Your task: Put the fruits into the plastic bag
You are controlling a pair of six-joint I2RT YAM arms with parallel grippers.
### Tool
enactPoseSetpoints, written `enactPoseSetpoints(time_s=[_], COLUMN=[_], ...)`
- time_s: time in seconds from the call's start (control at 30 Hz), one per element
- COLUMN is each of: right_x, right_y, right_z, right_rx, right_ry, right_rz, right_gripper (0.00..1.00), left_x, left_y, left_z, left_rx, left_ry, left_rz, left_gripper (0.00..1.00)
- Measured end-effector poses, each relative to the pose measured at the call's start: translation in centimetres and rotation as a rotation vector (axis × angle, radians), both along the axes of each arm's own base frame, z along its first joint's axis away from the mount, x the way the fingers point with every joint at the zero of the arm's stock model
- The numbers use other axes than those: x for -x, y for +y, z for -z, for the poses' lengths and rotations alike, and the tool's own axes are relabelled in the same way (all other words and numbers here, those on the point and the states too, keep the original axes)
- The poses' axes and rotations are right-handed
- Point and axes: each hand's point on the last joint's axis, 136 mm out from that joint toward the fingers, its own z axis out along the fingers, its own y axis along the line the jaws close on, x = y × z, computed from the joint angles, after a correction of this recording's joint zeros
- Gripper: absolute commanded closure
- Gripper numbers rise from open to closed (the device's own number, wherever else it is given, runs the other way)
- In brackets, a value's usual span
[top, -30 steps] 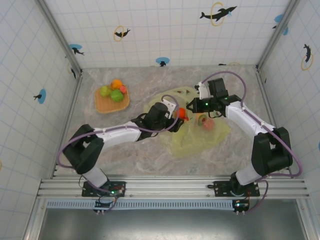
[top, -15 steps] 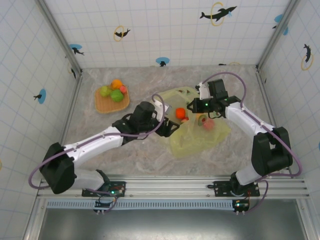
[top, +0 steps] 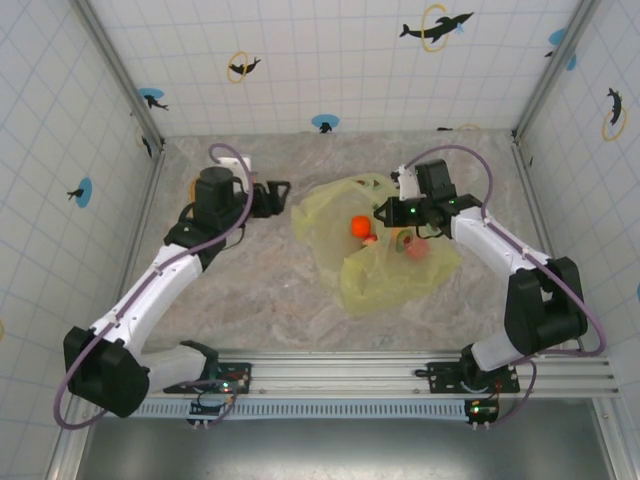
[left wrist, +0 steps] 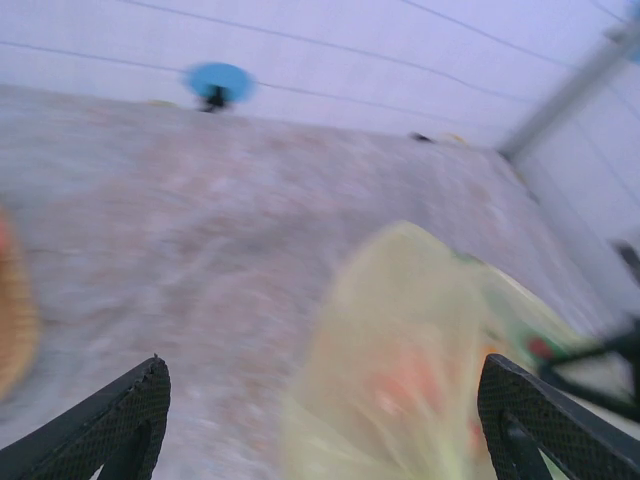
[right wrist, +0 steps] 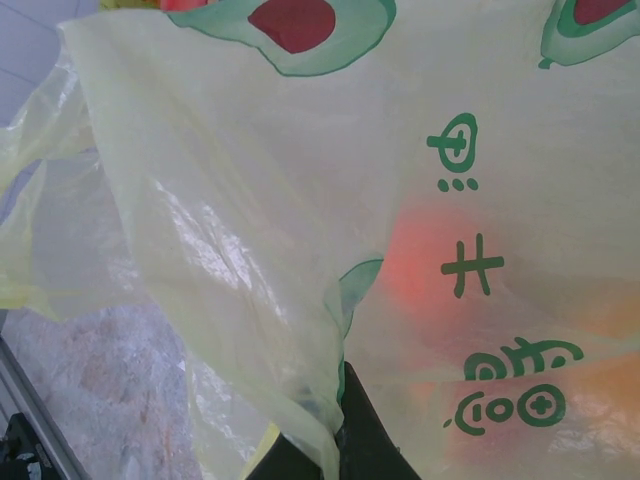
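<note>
Standing by the table, I see the large crinkly translucent yellow-green plastic bag (top: 385, 275) lying crumpled on the marbled grey tabletop (top: 280, 300), a little right of the middle, with its mouth turned towards the back left. A round orange toy fruit (top: 358, 224) sits just inside that mouth, and a smaller red fruit (top: 371, 239) touches its right side. Deeper in, a pinkish fruit (top: 416, 249) shows through the plastic.

The right gripper (top: 381, 212) is at the bag's upper rim, just right of the orange fruit. Its wrist camera shows a fold of green-printed plastic (right wrist: 300, 250) gathered down against a dark finger (right wrist: 365, 450), so it seems to be pinching the bag.

The left gripper (top: 280, 196) hangs over bare table to the left of the bag, clear of it, its fingers spread wide with nothing between them (left wrist: 322, 372). Its blurred wrist view has the bag (left wrist: 420, 360) ahead and a flat orange-tan tray edge (left wrist: 12, 320) at the far left
</note>
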Motion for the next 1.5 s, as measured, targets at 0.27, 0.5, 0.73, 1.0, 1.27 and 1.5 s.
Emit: enactPoseSetpoints(time_s=[0.27,0.5,0.73,1.0,1.27,1.5], right_x=[0.0,0.0,0.3,0.3,0.3,0.4], right_y=[0.2,0.3,0.6,0.7,0.7,0.8], right_z=[-0.1,-0.1,-0.1,-0.1,-0.1,-0.1], right_rx=[-0.003,-0.003,-0.003,-0.003,-0.001,0.001], right_ry=[-0.006,-0.006,-0.007,-0.007,-0.007,-0.008], right_rz=[-0.005,-0.006,-0.016,-0.016,-0.015,-0.019], right_gripper=[1.00,1.00,1.00,1.00,1.00,1.00], left_x=[-5.8,-8.6,-11.5,-13.8,-14.4,-14.9], left_y=[9.9,12.7,12.9,13.3,13.3,13.4], left_z=[7.8,14.1,16.3,17.5,19.3,20.0], left_rx=[-0.074,-0.146,-0.181,-0.225,-0.245,-0.255], left_ry=[0.187,0.329,0.361,0.370,0.409,0.421], left_rz=[-0.368,-0.450,-0.466,-0.480,-0.478,-0.483], left_gripper=[0.16,0.11,0.05,0.07,0.14,0.18])
